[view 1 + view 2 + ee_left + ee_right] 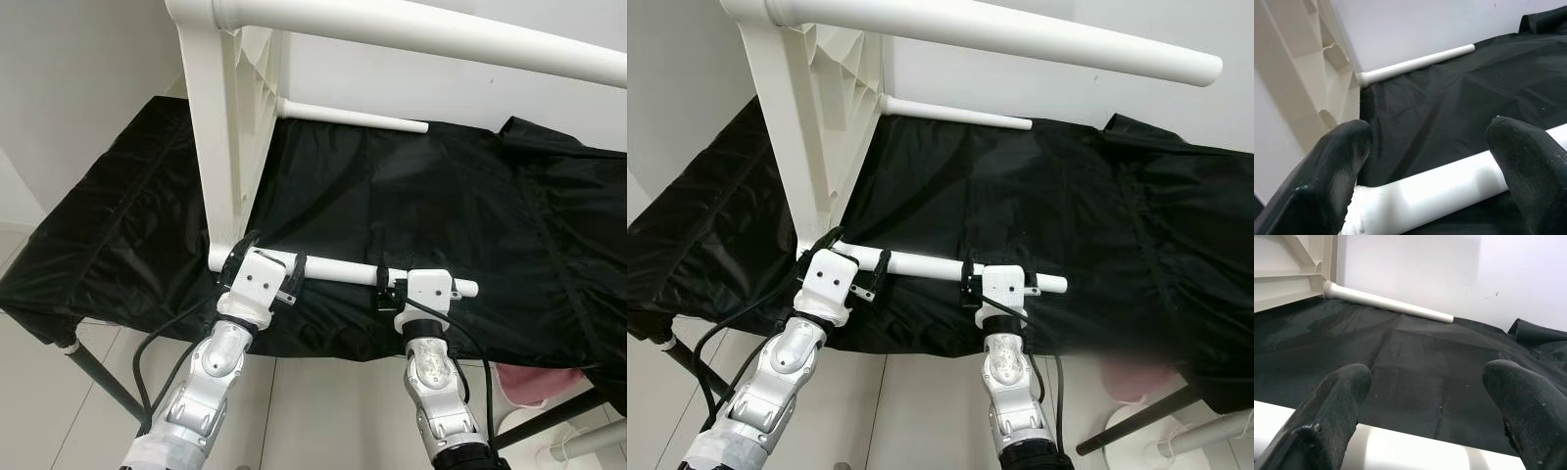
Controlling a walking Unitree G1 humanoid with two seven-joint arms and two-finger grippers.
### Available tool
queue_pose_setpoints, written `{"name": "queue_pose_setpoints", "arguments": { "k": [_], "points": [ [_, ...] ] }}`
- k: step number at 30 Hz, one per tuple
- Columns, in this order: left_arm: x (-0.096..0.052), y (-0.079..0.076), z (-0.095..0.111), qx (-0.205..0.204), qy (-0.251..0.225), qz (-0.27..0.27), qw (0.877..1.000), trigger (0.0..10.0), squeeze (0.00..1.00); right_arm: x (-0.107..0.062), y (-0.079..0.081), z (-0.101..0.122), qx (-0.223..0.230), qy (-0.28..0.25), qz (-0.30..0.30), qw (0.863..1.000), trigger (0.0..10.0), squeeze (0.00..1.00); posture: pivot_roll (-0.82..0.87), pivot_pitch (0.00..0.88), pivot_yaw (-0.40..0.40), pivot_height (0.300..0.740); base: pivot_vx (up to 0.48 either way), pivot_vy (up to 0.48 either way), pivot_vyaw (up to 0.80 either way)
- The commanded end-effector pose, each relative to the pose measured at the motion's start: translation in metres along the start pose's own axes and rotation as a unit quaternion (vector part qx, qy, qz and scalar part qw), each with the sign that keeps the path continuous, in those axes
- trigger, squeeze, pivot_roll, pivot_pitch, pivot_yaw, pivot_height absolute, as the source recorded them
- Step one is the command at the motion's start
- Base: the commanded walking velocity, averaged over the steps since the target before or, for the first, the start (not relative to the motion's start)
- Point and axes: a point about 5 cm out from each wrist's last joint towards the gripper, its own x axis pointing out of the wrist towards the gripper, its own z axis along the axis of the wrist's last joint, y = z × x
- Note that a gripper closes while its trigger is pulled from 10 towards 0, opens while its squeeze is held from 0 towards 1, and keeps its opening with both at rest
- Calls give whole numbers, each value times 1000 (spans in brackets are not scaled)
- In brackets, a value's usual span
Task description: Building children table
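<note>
1. The white plastic tabletop (pixel 233 127) is stood on its edge on the black cloth (pixel 411 206), with its ribbed underside shown and its legs sticking out sideways.
2. The near leg (pixel 343 270) is seen lying low over the cloth at the front edge; a far leg (pixel 353 117) is seen near the wall, and an upper leg (pixel 421 29) passes across the top of the view.
3. The left gripper (pixel 266 270) is placed at the near leg beside its socket, with fingers (pixel 1337 171) spread apart along the tube; a firm pinch is not shown.
4. The right gripper (pixel 416 284) is placed further along the same leg, near its free end, fingers (pixel 1334 401) likewise spread apart along it.
5. The leg could be jammed or cross-seated if it is pushed or turned off-axis by two grippers acting unevenly.
6. The tabletop could be tipped over, since it is balanced on a narrow edge and any pull on the leg is passed to it.
7. The cloth could be dragged or bunched under the leg, as it lies loose and creased.
8. The smooth tube could slip through the fingers if it is not closed upon firmly.
9. No brand, label or writing can be read anywhere.
</note>
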Motion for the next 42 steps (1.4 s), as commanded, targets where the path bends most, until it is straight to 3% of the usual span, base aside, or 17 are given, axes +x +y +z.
{"name": "queue_pose_setpoints", "arguments": {
  "k": [1,14,26,34,42],
  "points": [
    [0,-6,1,0,2,-41,999,10000,0,-1,-1,-1,1,7,-4,1000,10000,0,-8,50,-24,740,0,-368,0],
    [2,1,0,2,9,-3,1000,10000,0,-2,0,-2,4,10,0,1000,10000,0,-9,53,-29,740,0,-111,0],
    [3,2,-2,-18,19,3,1000,10000,0,-2,2,-2,6,12,1,1000,10000,0,-7,57,-27,740,0,0,0],
    [2,3,0,-9,15,-1,1000,10000,0,-4,-1,-4,12,18,-14,1000,10000,0,-5,67,-24,740,0,0,0],
    [-8,7,-4,-69,28,3,997,10000,0,-4,-16,-2,4,12,-41,999,10000,0,-12,76,-23,740,0,0,0]
  ]
}}
